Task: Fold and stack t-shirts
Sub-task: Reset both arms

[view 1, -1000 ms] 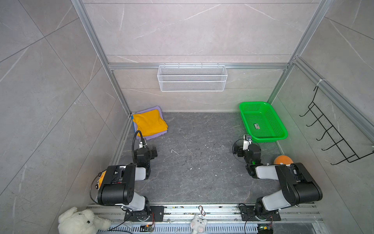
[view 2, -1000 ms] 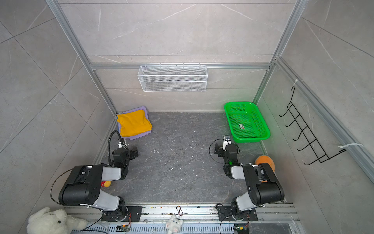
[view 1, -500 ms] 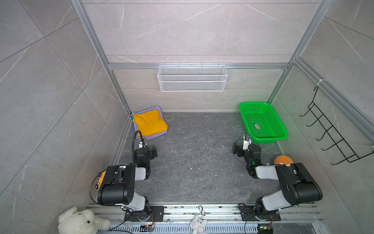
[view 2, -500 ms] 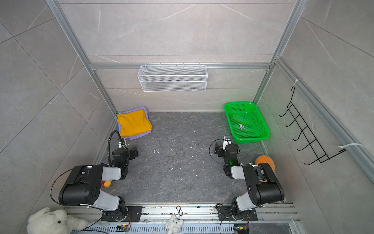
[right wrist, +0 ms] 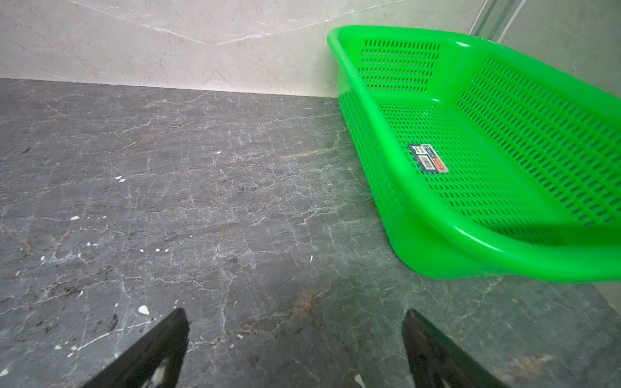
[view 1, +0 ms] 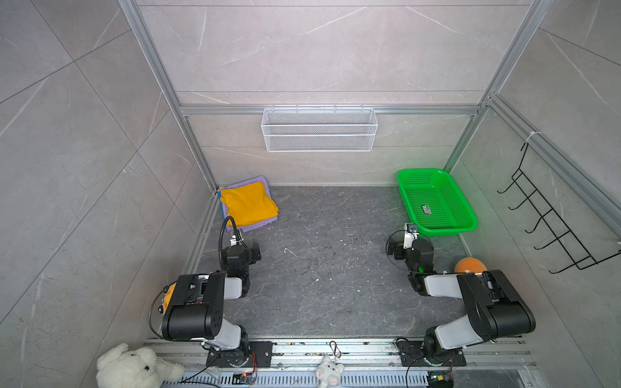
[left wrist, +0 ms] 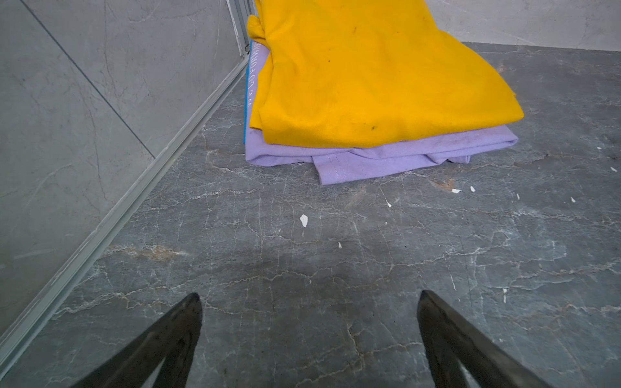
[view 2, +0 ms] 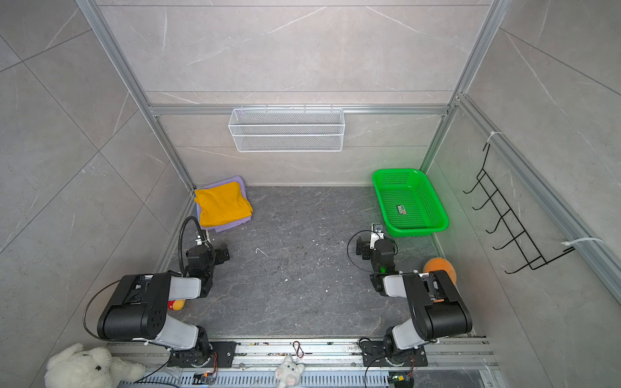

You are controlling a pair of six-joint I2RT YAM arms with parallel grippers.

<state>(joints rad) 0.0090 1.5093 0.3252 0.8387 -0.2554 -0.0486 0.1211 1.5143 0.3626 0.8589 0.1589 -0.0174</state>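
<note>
Before the left tool [left wrist: 309, 294], gaping empty like the right tool [right wrist: 295, 311], a folded mustard-yellow cotton t-shirt [left wrist: 369, 74] is topping a lavender-purple one [left wrist: 369, 158], seemingly finished.

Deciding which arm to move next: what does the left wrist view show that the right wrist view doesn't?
Left wrist only: the folded yellow shirt lying on the purple shirt, with a sliver of blue shirt at the stack's edge.
Right wrist only: the green basket, holding nothing but a label.
Both: the dark, flecked table, and each arm's own hand open with nothing between its fingers, the left hand and the right hand.
</note>
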